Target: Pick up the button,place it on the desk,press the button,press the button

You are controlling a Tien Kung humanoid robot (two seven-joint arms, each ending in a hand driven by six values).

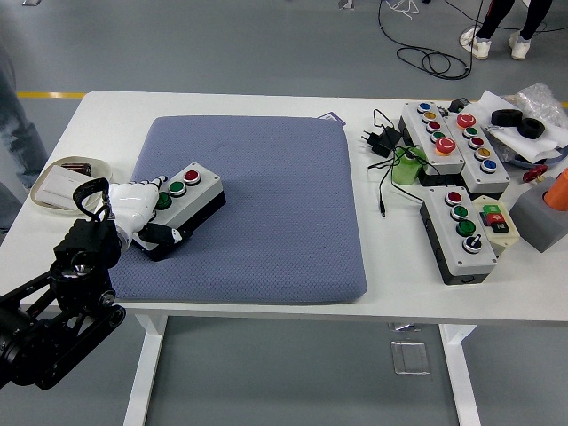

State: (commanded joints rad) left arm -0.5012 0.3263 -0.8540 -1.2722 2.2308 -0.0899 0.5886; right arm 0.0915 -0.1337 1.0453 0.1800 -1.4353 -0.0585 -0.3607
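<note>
Button box [185, 206], grey-topped with a red and two green buttons, lay on the left part of the blue mat [266, 213], which covered much of the white bench [222, 102]. The left hand [142, 211], white-fingered, was curled around the box's near-left end, thumb against its dark side and fingers over the top by the nearest green button. Left of the mat sat a shallow dish [62, 177]. Right of the mat lay more button boxes [457, 232], a green cup [406, 169] and a black plug [380, 140].
</note>
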